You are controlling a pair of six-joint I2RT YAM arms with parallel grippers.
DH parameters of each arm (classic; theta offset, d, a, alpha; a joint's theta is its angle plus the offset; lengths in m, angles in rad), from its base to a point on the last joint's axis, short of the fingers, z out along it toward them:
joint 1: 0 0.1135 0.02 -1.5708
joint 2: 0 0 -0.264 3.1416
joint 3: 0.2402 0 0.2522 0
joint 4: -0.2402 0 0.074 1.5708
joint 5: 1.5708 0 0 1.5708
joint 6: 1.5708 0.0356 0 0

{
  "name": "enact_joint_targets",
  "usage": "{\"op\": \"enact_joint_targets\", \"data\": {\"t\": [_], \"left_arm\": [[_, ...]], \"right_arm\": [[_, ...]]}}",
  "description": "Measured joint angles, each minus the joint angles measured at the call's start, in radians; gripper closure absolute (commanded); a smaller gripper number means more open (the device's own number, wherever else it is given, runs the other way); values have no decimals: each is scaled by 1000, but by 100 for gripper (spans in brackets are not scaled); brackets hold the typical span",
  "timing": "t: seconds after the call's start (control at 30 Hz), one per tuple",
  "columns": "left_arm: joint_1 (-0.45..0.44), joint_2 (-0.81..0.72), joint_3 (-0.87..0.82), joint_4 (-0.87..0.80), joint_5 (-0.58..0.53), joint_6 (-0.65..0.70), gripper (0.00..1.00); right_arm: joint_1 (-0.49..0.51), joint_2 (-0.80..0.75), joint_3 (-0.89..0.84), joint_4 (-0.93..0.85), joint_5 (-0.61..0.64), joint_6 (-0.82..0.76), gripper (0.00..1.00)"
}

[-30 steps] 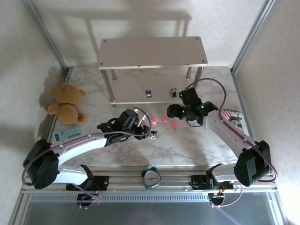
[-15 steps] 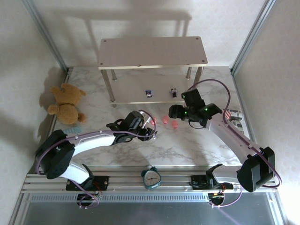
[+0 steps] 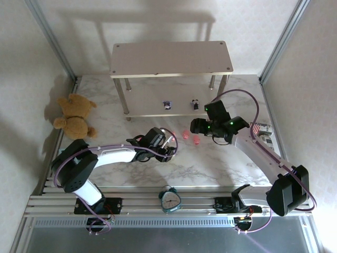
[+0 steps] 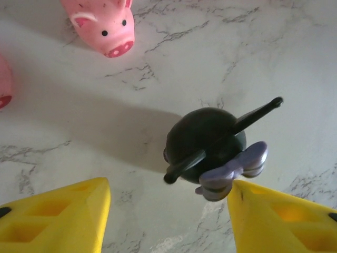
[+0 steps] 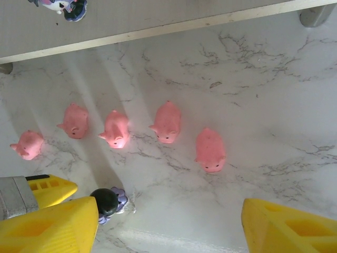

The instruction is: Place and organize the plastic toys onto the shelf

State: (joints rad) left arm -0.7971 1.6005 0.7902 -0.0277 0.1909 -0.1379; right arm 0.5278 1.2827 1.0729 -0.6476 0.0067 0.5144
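A dark figurine (image 4: 205, 142) with a round black head and a purple bow stands on the marble table. My left gripper (image 4: 168, 221) is open, and the figurine sits just ahead of its yellow fingertips (image 4: 284, 221), close to the right one. In the top view this gripper (image 3: 167, 150) is low at the table's centre. Several pink pigs (image 5: 167, 122) lie in a loose row below my open right gripper (image 5: 171, 229), which hovers empty over them (image 3: 202, 126). Two dark figurines (image 3: 167, 105) stand on the shelf's lower board (image 3: 142, 109).
The shelf's top board (image 3: 171, 58) is bare. A brown teddy bear (image 3: 73, 118) lies at the left wall. A teal alarm clock (image 3: 170, 200) stands at the front rail. A striped packet (image 3: 261, 129) lies at the right, beside the right arm.
My left arm has moved mostly down, bringing its open gripper up to the dark figurine. The right arm shifted slightly at first and then stayed still.
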Motion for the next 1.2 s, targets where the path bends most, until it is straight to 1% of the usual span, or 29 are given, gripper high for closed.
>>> {"op": "enact_joint_targets", "data": {"t": [0.23, 0.53, 0.7, 0.9, 1.13, 1.2], "left_arm": [[0, 15, 26, 9, 12, 8, 39], [0, 60, 40, 17, 57, 26, 40], [0, 69, 48, 21, 75, 34, 43], [3, 73, 58, 29, 88, 45, 50], [8, 103, 67, 32, 109, 56, 50], [10, 115, 67, 32, 113, 60, 52]], "right_arm": [[0, 4, 0, 0, 0, 0, 27], [0, 25, 0, 0, 0, 0, 27], [-2, 35, 0, 1, 0, 0, 27], [-2, 48, 0, 2, 0, 0, 27], [-2, 65, 0, 7, 0, 0, 27], [-2, 67, 0, 8, 0, 0, 27]]}}
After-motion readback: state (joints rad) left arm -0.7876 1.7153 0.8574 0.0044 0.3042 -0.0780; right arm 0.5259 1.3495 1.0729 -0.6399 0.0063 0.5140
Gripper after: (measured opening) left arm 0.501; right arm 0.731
